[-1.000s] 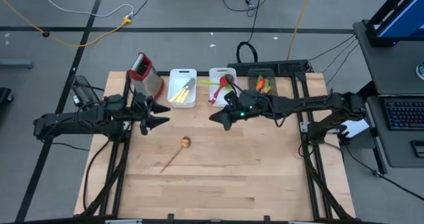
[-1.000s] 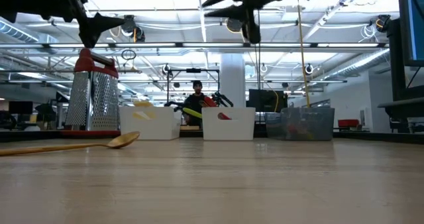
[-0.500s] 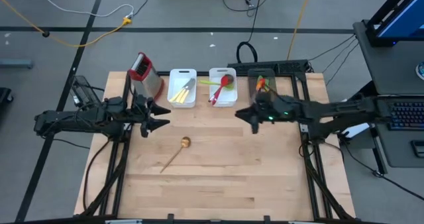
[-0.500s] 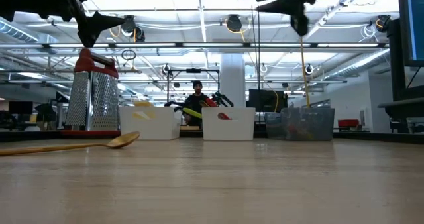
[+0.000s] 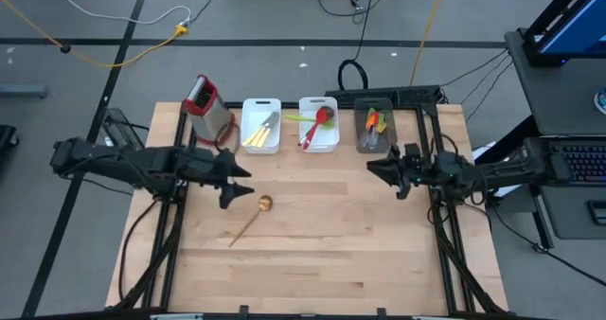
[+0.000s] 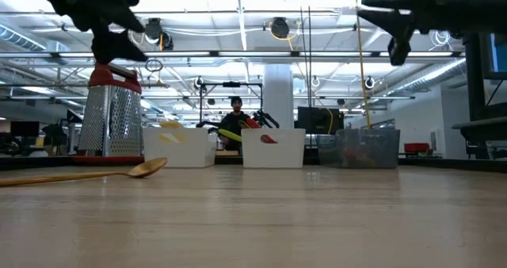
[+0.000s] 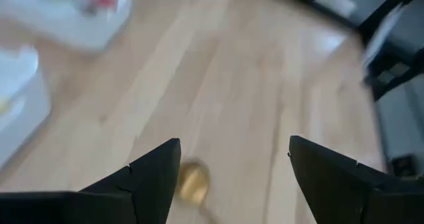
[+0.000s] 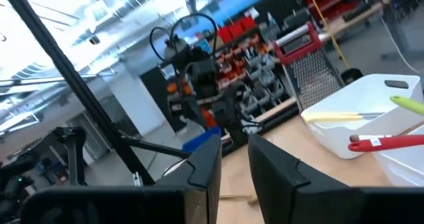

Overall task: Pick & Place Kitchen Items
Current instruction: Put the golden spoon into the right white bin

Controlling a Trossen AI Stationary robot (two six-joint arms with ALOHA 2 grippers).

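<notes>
Looking straight down first: a wooden spoon lies alone on the table, bowl end toward the bins, and the left gripper hangs just beside that bowl with its fingers spread, so I'd say it's lining up to grab it. The right gripper sits off by the table's right edge near the grey bin, fingers nearly together and holding nothing, probably parked out of the way. The two white bins already hold knives, red and green spoons. From table level, the spoon rests flat in front of the grater, both arms well above it. Left wrist cam: the open fingers frame the spoon bowl below. Right wrist cam: narrow gap between its fingers, nothing in it.
</notes>
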